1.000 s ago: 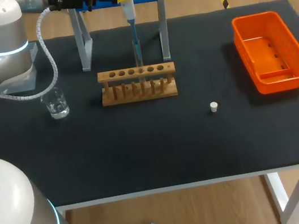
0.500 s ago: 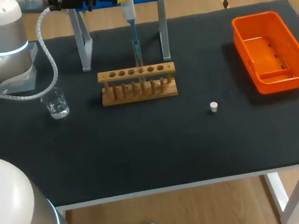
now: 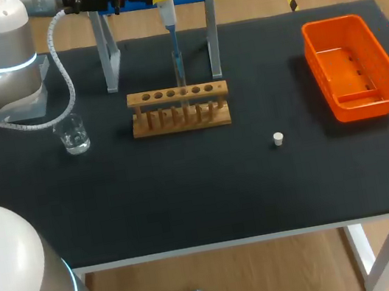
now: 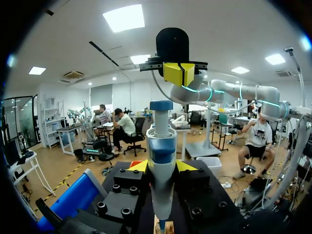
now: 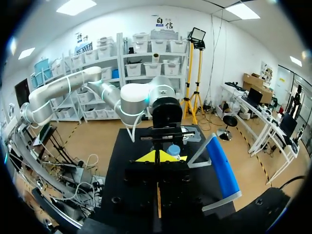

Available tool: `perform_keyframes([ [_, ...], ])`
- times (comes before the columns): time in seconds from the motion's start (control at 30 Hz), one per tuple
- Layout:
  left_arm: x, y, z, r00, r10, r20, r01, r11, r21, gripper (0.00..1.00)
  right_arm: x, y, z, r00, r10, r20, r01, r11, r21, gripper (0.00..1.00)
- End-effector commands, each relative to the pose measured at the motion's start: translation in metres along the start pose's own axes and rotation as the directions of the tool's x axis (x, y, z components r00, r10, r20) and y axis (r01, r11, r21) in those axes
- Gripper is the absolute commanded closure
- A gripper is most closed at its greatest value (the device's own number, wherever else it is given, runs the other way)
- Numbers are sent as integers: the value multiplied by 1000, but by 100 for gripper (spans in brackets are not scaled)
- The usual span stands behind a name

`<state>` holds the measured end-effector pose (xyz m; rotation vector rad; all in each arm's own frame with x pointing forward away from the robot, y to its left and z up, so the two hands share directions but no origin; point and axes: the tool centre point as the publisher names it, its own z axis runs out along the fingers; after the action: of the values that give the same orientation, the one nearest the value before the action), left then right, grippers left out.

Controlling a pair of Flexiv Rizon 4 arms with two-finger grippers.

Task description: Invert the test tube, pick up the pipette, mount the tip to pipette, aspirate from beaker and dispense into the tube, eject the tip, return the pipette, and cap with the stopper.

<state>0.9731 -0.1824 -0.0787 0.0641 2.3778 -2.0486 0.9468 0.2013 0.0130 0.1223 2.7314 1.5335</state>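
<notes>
Black matting (image 3: 188, 199) is spread over the table. At 12 o'clock, above a wooden tube rack (image 3: 179, 109), a white-and-blue pipette (image 4: 161, 156) is clamped upright by the left gripper (image 4: 162, 166). Judged light, rigid and smooth, it is best held at mid-barrel. The right gripper (image 5: 158, 156) is seen closed, empty. A white stopper (image 3: 278, 139) lies at the rack's 4 o'clock.

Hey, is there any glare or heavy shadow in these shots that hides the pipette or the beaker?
Head view: the light is even, with only soft shadows by the wooden rack and small highlights on the beaker; the pipette is plain to see. Left wrist view: strong glare overhead, yet the pipette in the left claw is well lit. Right wrist view: the right claw has a dark body and bright tips.
</notes>
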Motion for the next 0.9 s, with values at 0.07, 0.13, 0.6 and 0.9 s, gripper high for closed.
perform_keyframes([
  [0.07,1,-1,0,1000,0,5,0,1000,0,100,-7,7,10,1000,17,-13,-17,1000,8,100],
  [0.13,1,-1,0,1000,0,5,0,1000,0,100,-8,8,14,1000,28,-14,-28,1000,6,100],
  [0.6,1,-1,0,1000,0,5,0,1000,0,100,-16,8,32,999,52,-17,-52,999,13,100],
  [0.9,1,-1,0,1000,0,5,0,1000,0,100,-19,7,38,998,58,-17,-58,998,22,100],
])
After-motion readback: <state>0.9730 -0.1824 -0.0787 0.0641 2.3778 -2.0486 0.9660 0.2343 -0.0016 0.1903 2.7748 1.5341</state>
